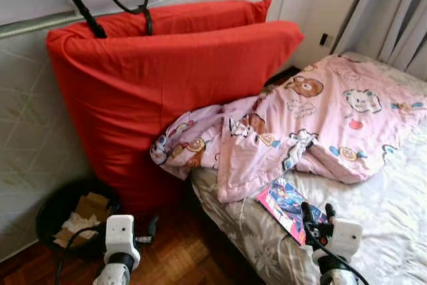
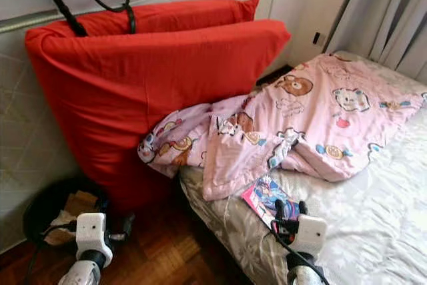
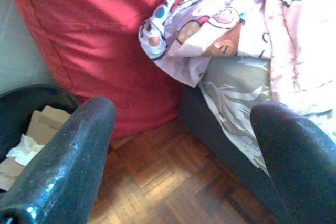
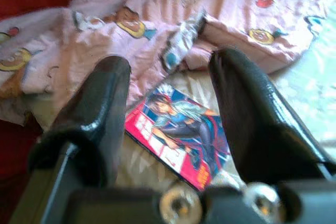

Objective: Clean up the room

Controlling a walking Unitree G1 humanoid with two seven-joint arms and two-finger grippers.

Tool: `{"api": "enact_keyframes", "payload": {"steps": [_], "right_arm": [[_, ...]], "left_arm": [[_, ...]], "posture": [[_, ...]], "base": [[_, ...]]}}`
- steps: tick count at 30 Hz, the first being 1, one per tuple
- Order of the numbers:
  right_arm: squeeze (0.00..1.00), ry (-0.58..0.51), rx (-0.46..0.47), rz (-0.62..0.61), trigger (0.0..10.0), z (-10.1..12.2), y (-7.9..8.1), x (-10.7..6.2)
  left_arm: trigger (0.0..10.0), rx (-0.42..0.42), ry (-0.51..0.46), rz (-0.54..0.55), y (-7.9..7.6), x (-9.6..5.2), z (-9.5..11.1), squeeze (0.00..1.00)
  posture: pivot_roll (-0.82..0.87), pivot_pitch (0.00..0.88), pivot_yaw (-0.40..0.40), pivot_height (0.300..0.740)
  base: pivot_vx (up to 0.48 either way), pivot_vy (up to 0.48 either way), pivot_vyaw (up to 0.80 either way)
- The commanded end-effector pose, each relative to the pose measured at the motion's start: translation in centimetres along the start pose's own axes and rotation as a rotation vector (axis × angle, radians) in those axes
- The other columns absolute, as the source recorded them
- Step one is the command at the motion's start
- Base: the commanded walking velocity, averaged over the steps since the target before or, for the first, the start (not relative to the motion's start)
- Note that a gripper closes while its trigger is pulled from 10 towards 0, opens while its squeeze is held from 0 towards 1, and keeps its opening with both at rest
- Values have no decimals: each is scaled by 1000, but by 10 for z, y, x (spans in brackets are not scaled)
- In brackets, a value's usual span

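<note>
Pink, cartoon-printed fabric makes up the rumpled blanket (image 1: 313, 125) spread over the bed (image 1: 373, 231), one bunched corner spilling off the mattress edge toward the big red cushions (image 1: 160, 85) that lean against the wall. The right gripper (image 4: 168, 98) hangs low over the near edge of the bed with its two black fingers (image 4: 100, 114) spread well apart and nothing between them; directly ahead of it, seen in the gap between the fingers, a comic book (image 4: 178, 135) with a pink-and-blue cover lies flat on the grey patterned sheet, its far end just beside the blanket's hem. Nothing shows the fingers touching the book. The left gripper (image 3: 178, 145) is held over the parquet floor (image 3: 157, 182) in the gap between bed and cushions, its fingers (image 3: 68, 161) likewise wide apart and empty. Beyond it are the foot of the red cushions and the drooping blanket corner. To its outer side, against the wall, stands a black waste bin (image 1: 67, 215) holding crumpled paper and pieces of cardboard. Grey curtains (image 1: 393, 11) hang past the far end of the bed.
</note>
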State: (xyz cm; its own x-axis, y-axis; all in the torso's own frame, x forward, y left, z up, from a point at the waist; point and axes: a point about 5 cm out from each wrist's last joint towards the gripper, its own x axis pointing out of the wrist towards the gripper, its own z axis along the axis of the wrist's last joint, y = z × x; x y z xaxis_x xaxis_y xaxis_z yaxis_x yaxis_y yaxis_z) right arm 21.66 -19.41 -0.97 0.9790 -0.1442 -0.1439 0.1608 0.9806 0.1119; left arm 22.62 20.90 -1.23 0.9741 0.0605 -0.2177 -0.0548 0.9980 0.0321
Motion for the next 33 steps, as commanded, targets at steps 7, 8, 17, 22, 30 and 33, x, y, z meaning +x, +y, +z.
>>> {"api": "enact_keyframes", "payload": {"steps": [7, 8, 17, 22, 30, 33], "right_arm": [[0, 107, -27, -49, 10000, -13, -7, -9], [0, 107, -27, -49, 10000, -13, -7, -8], [0, 118, -25, -36, 10000, -14, -3, -6], [0, 109, -19, -31, 10000, -10, 0, -2], [0, 135, 19, -29, 10000, -12, 2, 1], [0, 144, 3, -12, 10000, -13, 5, 2]], "left_arm": [[10000, -5, 14, -7, 3, -9, -2, 0], [10000, -5, 15, -8, 3, -9, -2, 0], [10000, -15, 13, -12, -1, -10, 0, 0], [10000, -9, 20, -13, -1, -12, -1, 0], [10000, -7, 24, -18, 0, -14, 0, 0], [10000, -5, 27, -21, -1, -14, 0, 0]], "posture": [[-94, 117, -32, 700], [-94, 117, -32, 695], [-88, 134, -37, 660], [-91, 141, -33, 660], [-95, 158, -24, 655], [-95, 164, -22, 640]], "base": [[0, 0, 0], [0, 0, 0], [0, 0, 0], [0, 0, 0], [0, 0, 0], [0, 0, 0]]}}
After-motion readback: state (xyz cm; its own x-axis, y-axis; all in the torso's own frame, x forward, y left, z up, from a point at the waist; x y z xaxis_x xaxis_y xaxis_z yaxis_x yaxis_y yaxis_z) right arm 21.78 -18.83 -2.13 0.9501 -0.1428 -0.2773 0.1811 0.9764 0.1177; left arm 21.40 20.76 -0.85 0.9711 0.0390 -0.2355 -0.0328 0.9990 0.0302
